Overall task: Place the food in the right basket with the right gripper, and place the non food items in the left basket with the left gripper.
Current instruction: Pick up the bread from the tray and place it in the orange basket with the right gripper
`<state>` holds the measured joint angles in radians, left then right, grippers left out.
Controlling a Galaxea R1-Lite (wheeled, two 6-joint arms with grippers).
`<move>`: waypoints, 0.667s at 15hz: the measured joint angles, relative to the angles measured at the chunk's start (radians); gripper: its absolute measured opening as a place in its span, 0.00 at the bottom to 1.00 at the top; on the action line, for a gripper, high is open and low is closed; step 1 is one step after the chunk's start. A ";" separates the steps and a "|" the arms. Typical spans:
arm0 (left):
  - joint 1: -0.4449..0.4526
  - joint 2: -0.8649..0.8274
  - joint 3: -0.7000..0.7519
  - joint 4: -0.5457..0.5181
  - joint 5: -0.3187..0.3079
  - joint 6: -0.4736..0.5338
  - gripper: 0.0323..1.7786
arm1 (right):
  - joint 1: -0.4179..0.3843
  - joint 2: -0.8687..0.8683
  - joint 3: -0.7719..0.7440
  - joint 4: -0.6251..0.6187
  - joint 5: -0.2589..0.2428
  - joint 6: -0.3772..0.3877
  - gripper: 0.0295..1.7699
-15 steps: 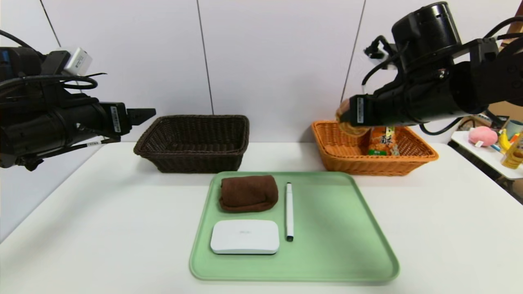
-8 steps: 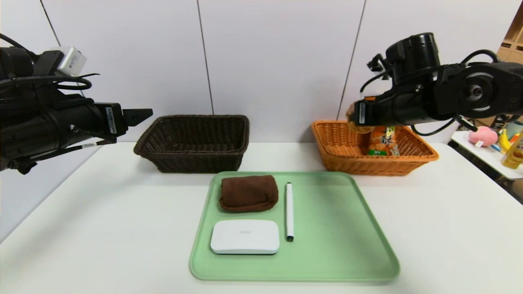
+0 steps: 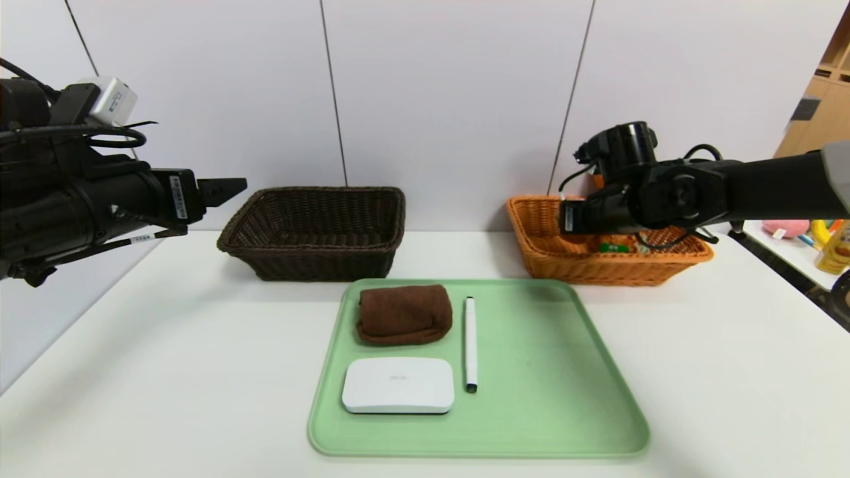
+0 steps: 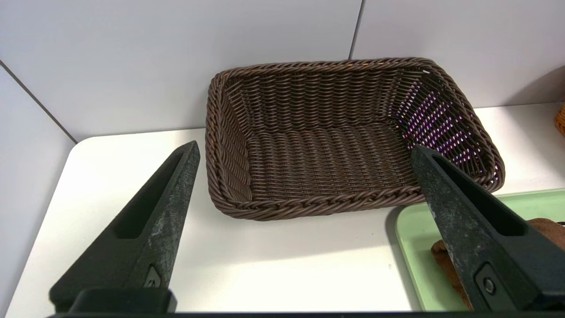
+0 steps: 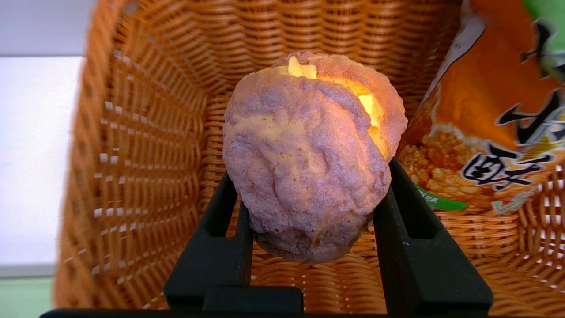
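Down and forward has gone the right hand (image 5: pixel 309 247) since a moment ago: it was up high above the right basket (image 3: pixel 551 255), and now it dips inside it. It is pinching the bun (image 5: pixel 309 154) between its two black fingers (image 5: pixel 220 247), one on each side. The bun hangs just over the basket floor, so I think it is held there only until the hand lets go and drops it in.

Next to the bun, at about 3 o'clock from it in the basket, the orange snack bag (image 5: pixel 494 132) leans against the wall. It is food too, so it belongs there.

The left hand (image 4: pixel 304 159) has not moved. It waits up in the air near the left basket (image 3: pixel 312 232), at about 9 o'clock from it, with its fingers (image 4: pixel 145 229) spread wide and nothing between them. I guess it is waiting for its turn.

The left basket has nothing in it. The things for it lie on the green tray (image 3: pixel 544 372) in the middle of the white surface (image 3: pixel 133 372). The brown towel (image 3: pixel 403 313) is at 12 o'clock from the white box (image 3: pixel 398 385). The pen (image 3: pixel 470 342) lies just beside them both, at 3 o'clock, pointing straight up and down the tray. They sit apart, so each looks easy to grab alone.
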<state>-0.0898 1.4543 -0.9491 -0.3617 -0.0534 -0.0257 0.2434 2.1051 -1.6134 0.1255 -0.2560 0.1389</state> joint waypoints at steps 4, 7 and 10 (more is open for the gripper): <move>0.000 0.002 0.000 0.000 0.000 0.000 0.95 | -0.006 0.034 -0.001 0.003 -0.002 -0.006 0.42; 0.001 0.003 0.000 0.000 0.000 0.000 0.95 | -0.007 0.045 0.000 0.000 -0.012 -0.003 0.54; 0.001 0.003 0.000 0.000 0.000 0.000 0.95 | -0.007 0.051 0.000 -0.008 -0.028 -0.008 0.68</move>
<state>-0.0889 1.4572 -0.9491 -0.3617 -0.0532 -0.0257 0.2362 2.1562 -1.6134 0.1179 -0.2836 0.1313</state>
